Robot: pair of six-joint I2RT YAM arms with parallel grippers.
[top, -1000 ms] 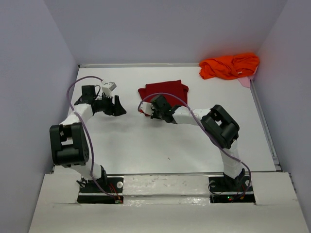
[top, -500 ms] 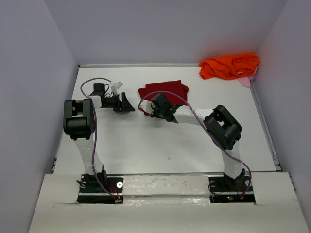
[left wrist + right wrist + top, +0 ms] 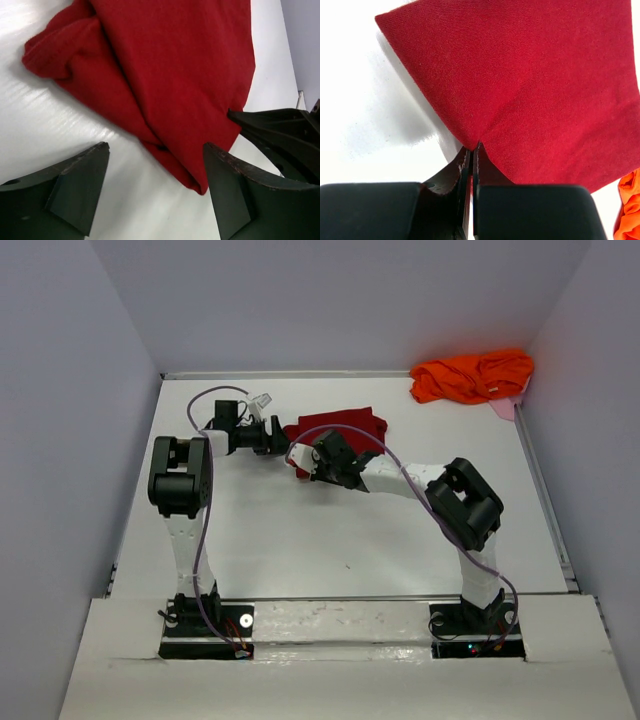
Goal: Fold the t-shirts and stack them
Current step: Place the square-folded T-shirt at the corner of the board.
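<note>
Your right hand (image 3: 471,149) is clamped on the near-left edge of the red shirt (image 3: 345,425), w/ a peak of cloth pinched btwn its fingers. Your left hand (image 3: 155,150) is spread apart, low over the desk (image 3: 330,530) at the shirt's left side; a folded corner lies btwn its fingers, not gripped. The red shirt sits folded mid-desk, toward the back. The orange shirt (image 3: 472,375) is bunched in the far right corner, well apart from both hands.
</note>
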